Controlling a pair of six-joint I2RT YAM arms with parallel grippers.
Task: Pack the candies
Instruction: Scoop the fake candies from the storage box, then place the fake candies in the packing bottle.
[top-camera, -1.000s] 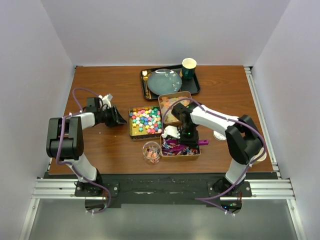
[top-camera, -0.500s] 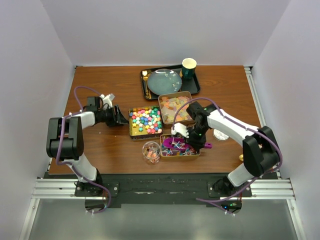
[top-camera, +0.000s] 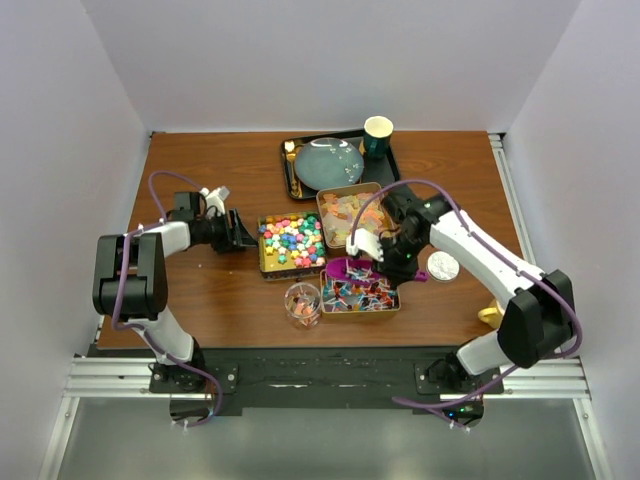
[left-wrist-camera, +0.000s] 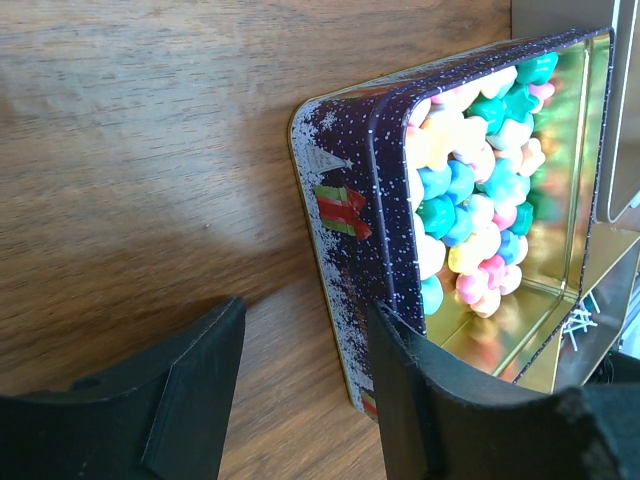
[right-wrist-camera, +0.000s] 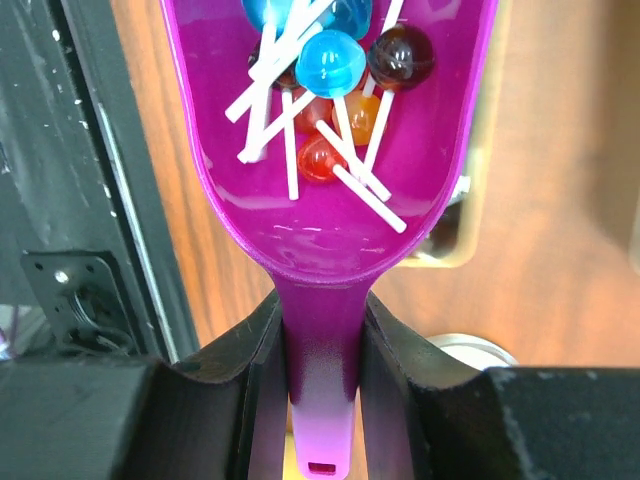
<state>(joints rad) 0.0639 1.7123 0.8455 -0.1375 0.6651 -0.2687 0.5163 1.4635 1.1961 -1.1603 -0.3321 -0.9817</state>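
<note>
Left claw (left-wrist-camera: 300, 400): wide, straddling the star tin (left-wrist-camera: 345, 250) at its left wall.
Right claw (right-wrist-camera: 322, 335): clamped on the scoop (right-wrist-camera: 330, 230), right of the star tin.
Candies (left-wrist-camera: 470, 190): heaped inside the star tin.
Right wrist alone: lollipops (right-wrist-camera: 330, 60) lying in the scoop.
Top view alone: lolly tin (top-camera: 360, 313), near-right of the star tin.

Star candies in left tin (top-camera: 261, 246), gummies (top-camera: 346, 216) in rear tin (top-camera: 321, 214), lollipops (top-camera: 361, 293) in front tin (top-camera: 360, 313). Jar (top-camera: 303, 304) stands before left tin; tray (top-camera: 285, 170) behind all. My scoop (right-wrist-camera: 322, 250) sits over the front tin's rear edge.
</note>
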